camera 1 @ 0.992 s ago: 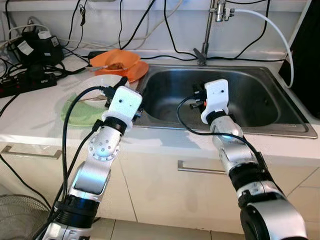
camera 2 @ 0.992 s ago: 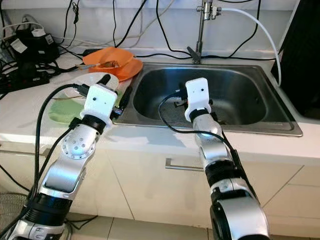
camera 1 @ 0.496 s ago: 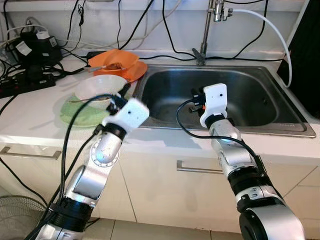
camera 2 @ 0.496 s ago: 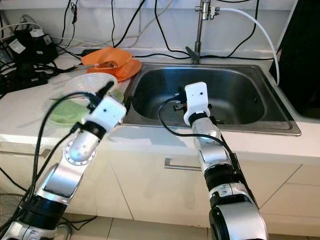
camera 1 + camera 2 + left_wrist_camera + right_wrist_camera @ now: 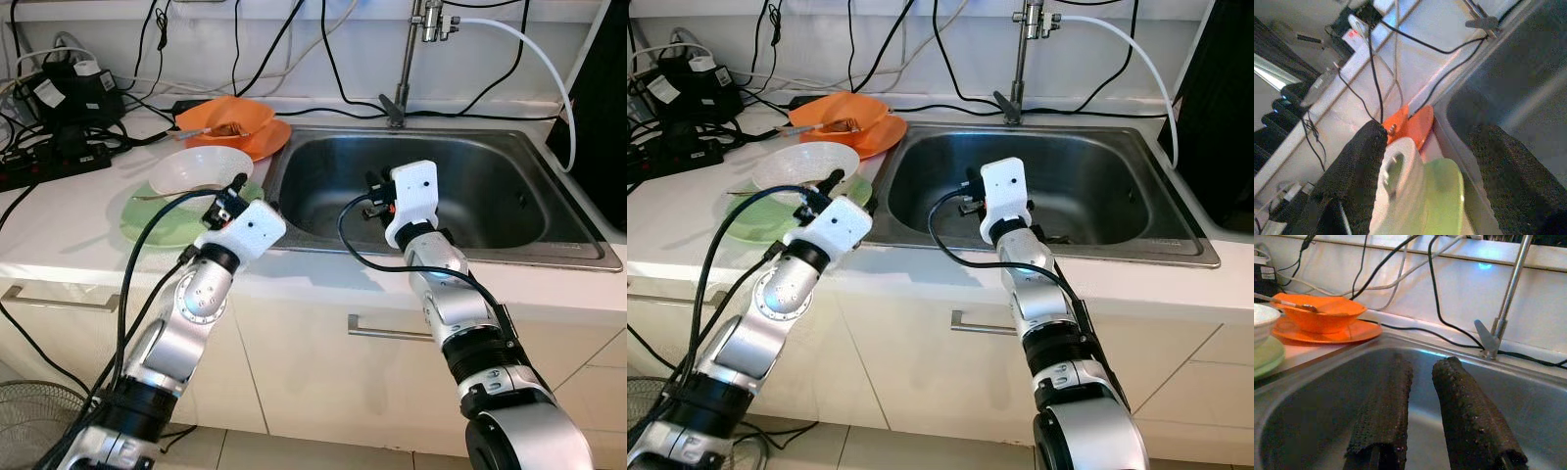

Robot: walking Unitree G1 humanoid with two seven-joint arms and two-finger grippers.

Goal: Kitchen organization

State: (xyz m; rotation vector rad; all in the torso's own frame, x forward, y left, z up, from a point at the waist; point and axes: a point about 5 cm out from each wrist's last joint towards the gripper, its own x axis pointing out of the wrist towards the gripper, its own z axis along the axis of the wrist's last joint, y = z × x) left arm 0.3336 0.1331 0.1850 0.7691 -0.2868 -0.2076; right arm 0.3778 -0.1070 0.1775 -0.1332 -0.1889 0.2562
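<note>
The steel sink (image 5: 549, 211) is open from above, and room for passage is left inside the basin around the right gripper (image 5: 1422, 406), whose fingers are held slightly apart. The far rim is blocked by the tap (image 5: 407, 59) and black cables (image 5: 294, 103). Left of the sink, the counter is taken up by a white bowl (image 5: 196, 168) on a green plate (image 5: 147, 223) and, farther back, an orange bowl (image 5: 230, 117). The left gripper (image 5: 1420, 166), fingers spread, is closed in by these dishes. The far left corner is crowded by a power strip (image 5: 44, 162).
</note>
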